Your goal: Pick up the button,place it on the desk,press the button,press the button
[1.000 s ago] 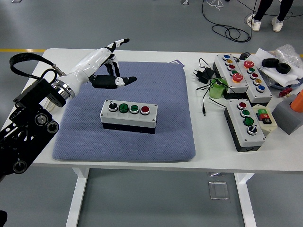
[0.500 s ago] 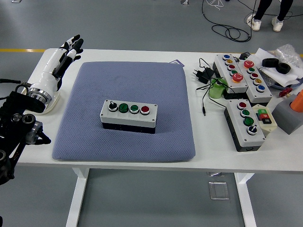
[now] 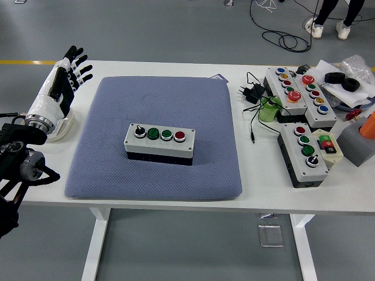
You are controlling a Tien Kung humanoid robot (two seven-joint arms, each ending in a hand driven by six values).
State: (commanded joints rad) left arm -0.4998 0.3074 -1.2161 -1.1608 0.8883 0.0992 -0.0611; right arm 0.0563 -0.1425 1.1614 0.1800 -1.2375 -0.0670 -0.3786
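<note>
Head view: one button box (image 3: 159, 143) sits mid blue pad (image 3: 105, 170), carrying four controls: a black knob, two green buttons, one red. Left hand (image 3: 63, 83) is off by the table's left edge, fingers spread, holding nothing. Three more button boxes (image 3: 299, 93) sit on the right.

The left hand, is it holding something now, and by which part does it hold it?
Nothing is held. The left hand is at the table's left edge with fingers spread, apart from the button box, which lies untouched on the blue mat.
</note>
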